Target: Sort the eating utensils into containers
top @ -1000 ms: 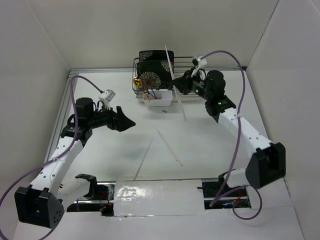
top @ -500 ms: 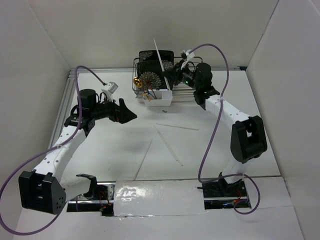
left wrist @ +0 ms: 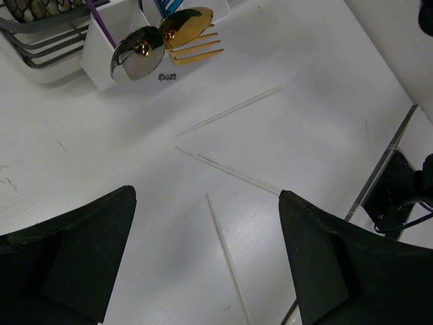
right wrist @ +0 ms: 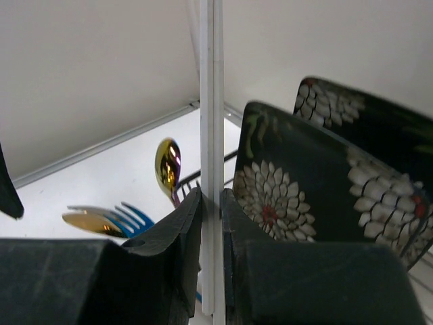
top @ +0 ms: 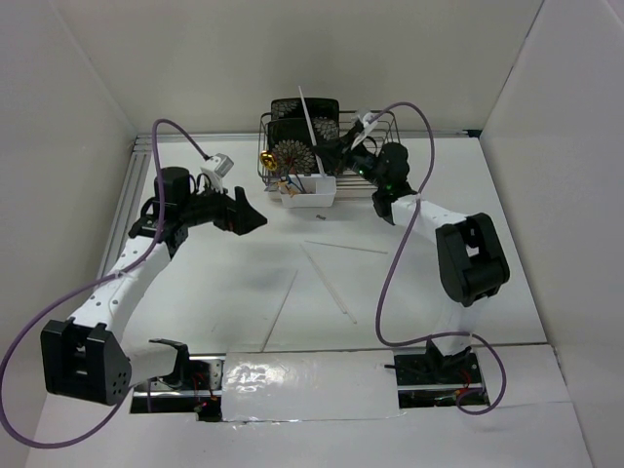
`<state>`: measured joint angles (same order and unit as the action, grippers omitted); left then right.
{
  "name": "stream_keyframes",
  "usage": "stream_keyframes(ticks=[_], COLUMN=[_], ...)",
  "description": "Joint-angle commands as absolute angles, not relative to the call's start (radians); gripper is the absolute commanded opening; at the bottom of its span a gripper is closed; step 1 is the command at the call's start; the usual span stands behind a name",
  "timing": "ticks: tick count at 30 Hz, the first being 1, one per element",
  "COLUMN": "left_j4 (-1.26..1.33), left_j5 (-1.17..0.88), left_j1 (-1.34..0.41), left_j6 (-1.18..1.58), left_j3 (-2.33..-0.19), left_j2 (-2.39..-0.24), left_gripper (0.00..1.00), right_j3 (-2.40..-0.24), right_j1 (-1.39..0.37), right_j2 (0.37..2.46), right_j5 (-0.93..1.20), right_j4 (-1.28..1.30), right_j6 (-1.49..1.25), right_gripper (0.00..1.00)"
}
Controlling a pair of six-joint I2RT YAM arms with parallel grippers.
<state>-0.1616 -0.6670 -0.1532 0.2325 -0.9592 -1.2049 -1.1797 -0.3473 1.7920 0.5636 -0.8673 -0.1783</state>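
Note:
My right gripper (top: 334,156) is shut on pale chopsticks (top: 309,127) and holds them upright over the white caddy (top: 308,192). In the right wrist view the gripper (right wrist: 211,203) pinches what look like two thin strips (right wrist: 211,101) side by side. A shiny pink-gold spoon (right wrist: 167,162), a blue fork (right wrist: 137,215) and a gold fork (right wrist: 88,221) stand in the caddy. My left gripper (top: 250,217) is open and empty, above the table left of the caddy. Its view (left wrist: 206,196) shows the caddy (left wrist: 100,57), a silver spoon (left wrist: 135,51), a gold spoon (left wrist: 187,26) and four loose chopsticks (left wrist: 230,110) (left wrist: 233,174) (left wrist: 226,261).
A wire dish rack (top: 375,127) with black floral plates (top: 292,146) stands behind the caddy, and the plates show close in the right wrist view (right wrist: 304,183). Loose chopsticks lie mid-table (top: 343,247) (top: 327,283) (top: 280,307). A small dark screw (top: 320,214) lies before the caddy.
My right gripper swung left from beside the rack to over the caddy, chopsticks still in it. One chopstick now lies mid-table where none lay before. My left gripper edged toward the caddy.

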Motion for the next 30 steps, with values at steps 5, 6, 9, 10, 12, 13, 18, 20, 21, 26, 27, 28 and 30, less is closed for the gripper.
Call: stream_keyframes(ticks=[5, 6, 9, 10, 12, 13, 18, 20, 21, 26, 27, 28, 30], left_j4=[-0.126, -0.112, -0.095, -0.091, -0.077, -0.074, -0.077, -0.065, -0.060, -0.103, -0.107, -0.116, -0.135], left_j5=[-0.654, -0.652, -0.695, -0.695, -0.703, -0.703, -0.706, -0.693, -0.687, -0.701, -0.701, -0.684, -0.672], left_j1=[-0.155, -0.155, -0.147, -0.143, -0.138, -0.134, -0.129, -0.129, -0.129, -0.127, -0.127, -0.126, -0.126], left_j6=[0.166, 0.166, 0.173, 0.175, 0.178, 0.178, 0.160, 0.158, 0.158, 0.158, 0.155, 0.158, 0.166], left_j3=[-1.009, -1.003, -0.988, -0.988, -0.970, -0.966, -0.918, -0.901, -0.893, -0.900, -0.908, -0.911, -0.934], left_j2=[-1.141, -1.132, -1.117, -1.105, -1.094, -1.082, -1.036, -1.006, -0.999, -0.982, -0.986, -0.986, -0.994], left_gripper=[1.00, 1.00, 1.00, 1.00, 1.00, 1.00, 1.00, 1.00, 1.00, 1.00, 1.00, 1.00, 1.00], right_j3=[-1.103, -1.082, -1.069, -1.060, -1.040, -1.026, -1.002, -0.976, -0.976, -0.962, -0.962, -0.962, -0.971], right_j1=[-0.348, -0.351, -0.351, -0.351, -0.354, -0.353, -0.353, -0.354, -0.356, -0.353, -0.351, -0.350, -0.347], right_j2=[1.842, 1.850, 1.879, 1.888, 1.896, 1.902, 1.913, 1.917, 1.917, 1.928, 1.928, 1.925, 1.911], right_j5=[0.592, 0.592, 0.592, 0.592, 0.583, 0.583, 0.583, 0.566, 0.555, 0.555, 0.555, 0.540, 0.531], right_j4=[-1.106, -1.142, -1.202, -1.203, -1.230, -1.230, -1.241, -1.258, -1.281, -1.270, -1.270, -1.260, -1.233], right_j6=[-0.149, -0.141, -0.140, -0.137, -0.111, -0.103, -0.042, -0.029, -0.029, -0.028, -0.031, -0.044, -0.069], right_gripper=[0.00, 0.00, 0.00, 0.00, 0.00, 0.00, 0.00, 0.00, 0.00, 0.32, 0.39, 0.44, 0.58])
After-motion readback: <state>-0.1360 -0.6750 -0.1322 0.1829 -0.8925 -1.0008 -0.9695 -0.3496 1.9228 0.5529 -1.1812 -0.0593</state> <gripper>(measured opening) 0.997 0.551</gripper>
